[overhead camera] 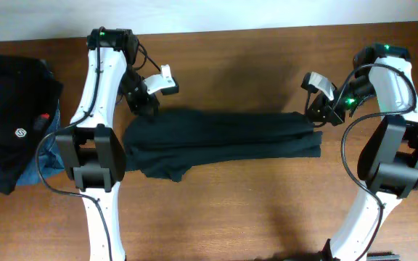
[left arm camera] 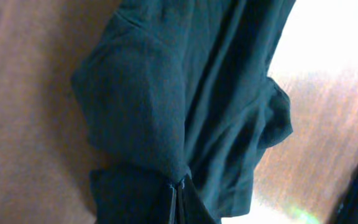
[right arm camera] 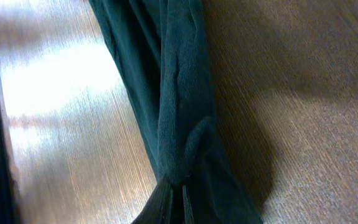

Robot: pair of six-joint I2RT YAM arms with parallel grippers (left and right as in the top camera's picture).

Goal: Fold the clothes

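You will find no readable words or numbers in any view. The only mark is a small white round logo (overhead camera: 19,133), without legible letters, on the folded black garment (overhead camera: 6,87) at the overhead view's far left. Its small red tag (overhead camera: 44,116) is too small to read.

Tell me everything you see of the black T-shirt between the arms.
The black T-shirt looks thin, soft and plain, no print in view. Its far edge is held up off the wooden table, the shirt gathered into a long band side to side, layered lengthwise with loose creases. Its left end is wider and bunched, a flap poking toward the near edge. The left gripper is shut on the far corner of that end, the right gripper on the right end; both wrist views show fabric pinched into folds.
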